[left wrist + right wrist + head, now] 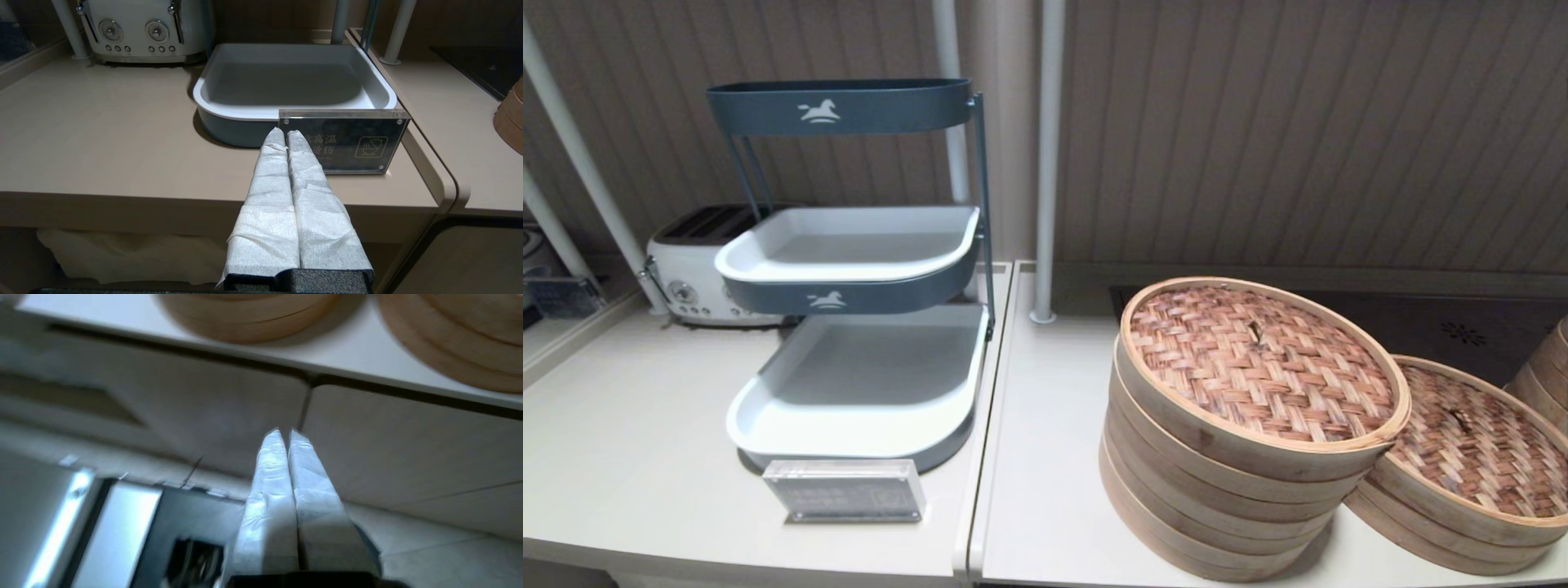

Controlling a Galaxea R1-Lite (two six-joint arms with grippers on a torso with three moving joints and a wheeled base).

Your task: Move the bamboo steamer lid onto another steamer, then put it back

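Bare tabletop [1045, 457] lies between the tiered tray rack [858, 269] and my tall steamer stack [1217, 490], a lane wide enough to pass; the rack's posts and upper trays block the left side above, and a clear sign block [848, 490] stands at its front edge; the low steamer [1462, 506] sits touching the tall stack on the right, leaving no gap there; a white pole [1045, 163] rises at the back; above both woven lids the air is open.
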